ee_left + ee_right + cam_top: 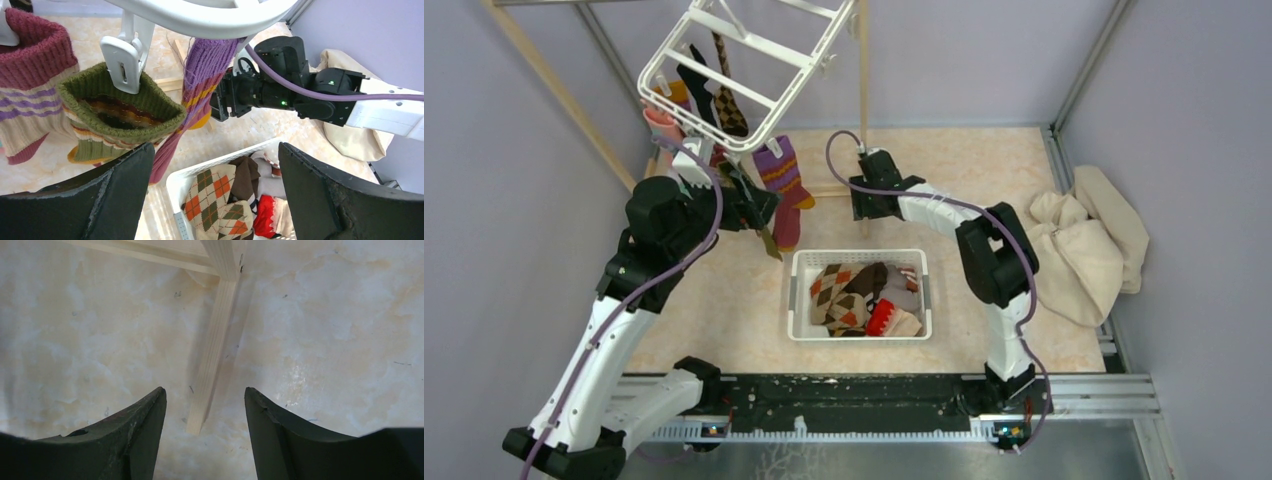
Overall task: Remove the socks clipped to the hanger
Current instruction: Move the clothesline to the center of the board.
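Wide-spread and empty, my left pincer point(215, 160) sits just below the hanger point(210, 20), from whose rim hang the maroon-striped sock point(35, 55), olive-striped sock point(115, 120) and purple sock point(202, 70). Right of the hanger, my right pincer point(204, 395) gapes empty over a wooden bar point(212, 355).

marbled beige table point(724, 300), white slotted basket point(796, 296) mid-table, beige cloth heap point(1079, 255) at right edge

Pale lilac walls point(984, 60) around a marbled beige tabletop point(984, 170), evenly lit.
Aluminium posts point(1084, 65) rise at the far corners. A slanted wooden pole point(559, 95) runs above the left edge, and an upright wooden pole point(863, 90) stands near the far edge. A beige cloth heap point(1084, 250) lies at the right edge, and a metal rail point(1084, 395) runs along the near edge.
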